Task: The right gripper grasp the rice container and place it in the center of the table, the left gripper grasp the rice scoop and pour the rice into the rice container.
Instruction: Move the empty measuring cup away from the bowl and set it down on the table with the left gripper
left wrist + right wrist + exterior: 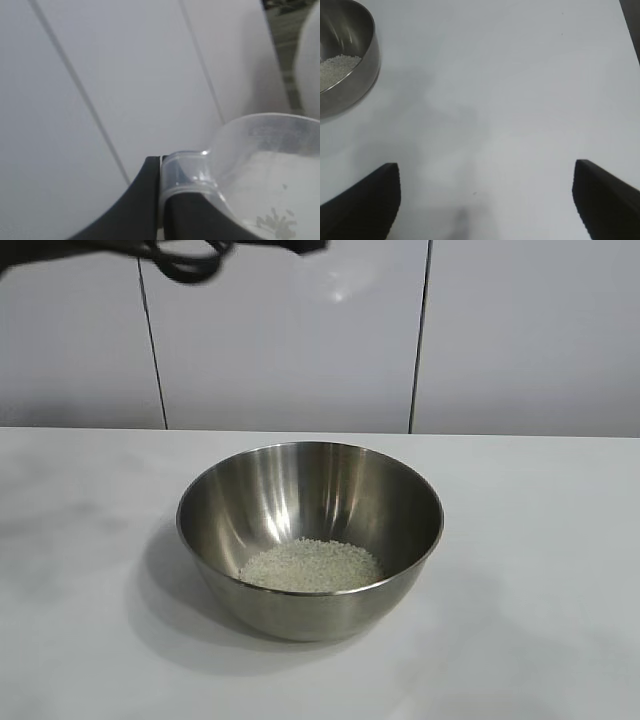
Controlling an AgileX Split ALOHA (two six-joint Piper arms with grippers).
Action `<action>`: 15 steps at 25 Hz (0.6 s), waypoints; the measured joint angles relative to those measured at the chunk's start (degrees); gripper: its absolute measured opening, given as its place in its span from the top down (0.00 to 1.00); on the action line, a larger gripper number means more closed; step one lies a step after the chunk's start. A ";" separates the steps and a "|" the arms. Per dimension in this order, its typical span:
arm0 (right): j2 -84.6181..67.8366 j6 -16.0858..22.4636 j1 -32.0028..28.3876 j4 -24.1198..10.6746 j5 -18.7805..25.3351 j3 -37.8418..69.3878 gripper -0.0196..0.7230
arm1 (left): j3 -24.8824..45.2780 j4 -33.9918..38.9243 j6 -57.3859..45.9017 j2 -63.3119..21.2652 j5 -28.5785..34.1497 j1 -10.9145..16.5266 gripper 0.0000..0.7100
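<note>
Two arms serve this rig, and neither shows whole. Of the left arm, the exterior view catches only a dark blurred shape and a loop of cable [185, 262] cut off by the top edge, high above the worktop [540, 540] and left of the bowl. Its wrist view looks toward the white panelled wall [100, 75], and the left hand [162, 200] has its black fingers [135, 205] pinched tight on the short handle tab of the rice scoop [260, 170]. The clear plastic cup extends away from the fingers, partly cropped by the frame, with a few grains clinging inside; its tilt is hard to judge. The right hand [485, 200] hangs angled down over bare worktop, its two tapered fingers spread wide with nothing between them, only their tips in view. The rice container [310, 535], a shiny steel mixing bowl, stands upright mid-worktop, mouth up, well apart from the right hand. Rice [312, 566] lies in a low white heap on its bottom.
</note>
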 joint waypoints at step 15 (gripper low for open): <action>0.00 0.00 0.00 0.00 -0.05 0.00 0.11 | 27.18 1.00 -9.46 10.86 -19.77 23.66 1.00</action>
